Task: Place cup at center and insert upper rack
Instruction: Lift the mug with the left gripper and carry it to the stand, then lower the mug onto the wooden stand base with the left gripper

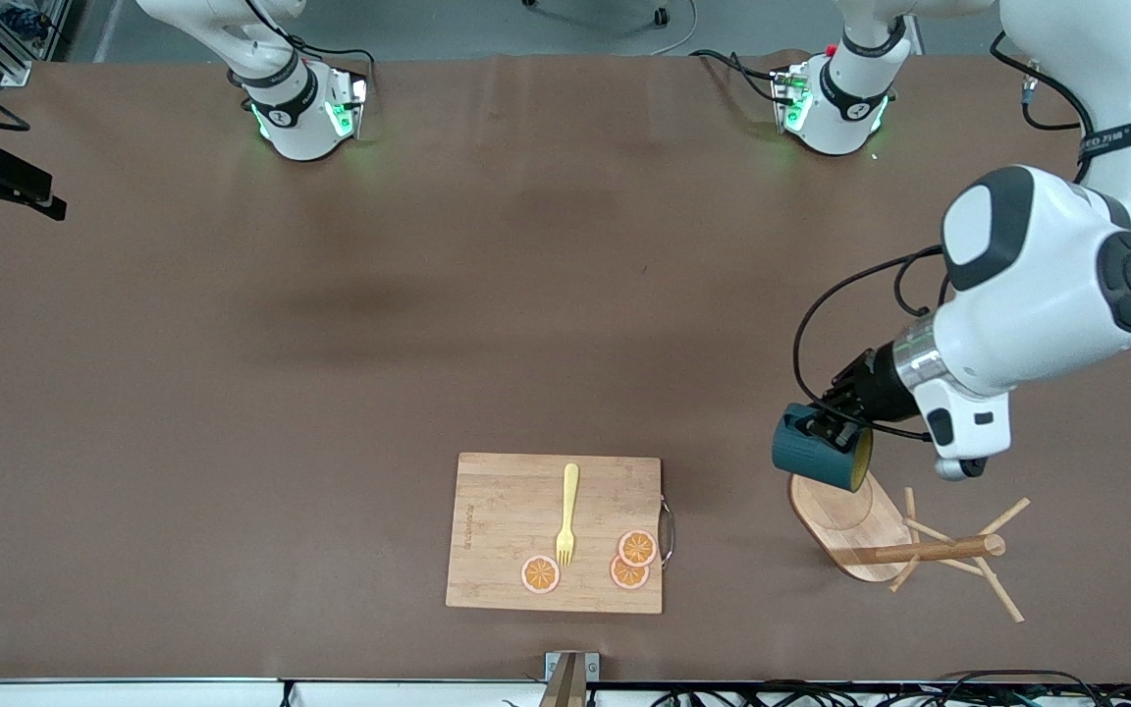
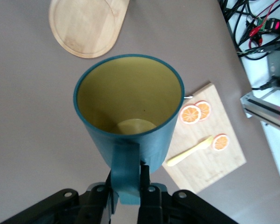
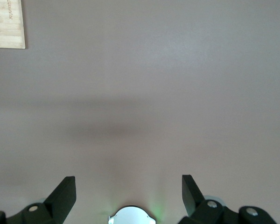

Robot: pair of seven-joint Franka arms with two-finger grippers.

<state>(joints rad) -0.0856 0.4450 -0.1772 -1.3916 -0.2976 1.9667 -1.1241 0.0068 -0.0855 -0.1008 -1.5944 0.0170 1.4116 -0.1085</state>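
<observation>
Left hand [image 1: 835,430] angled down over the mug tree's [image 1: 909,545] oval base, clamped on the teal cup's [image 1: 818,450] handle; right hand [image 3: 129,196] waits, fingers spread, empty, above bare bench [image 1: 330,344].

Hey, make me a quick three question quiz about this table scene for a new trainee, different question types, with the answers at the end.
1. True or false: the left tool is shut on the handle of the cup.
2. Multiple choice: how many orange slices lie on the cutting board? A) one B) three C) five
3. Short answer: how is the mug tree positioned on the table?

Key
1. True; it holds the cup in the air over the mug tree's base.
2. B; a yellow fork lies beside them.
3. Standing upright on its base, at the left arm's end. The right tool waits open, holding nothing.
</observation>
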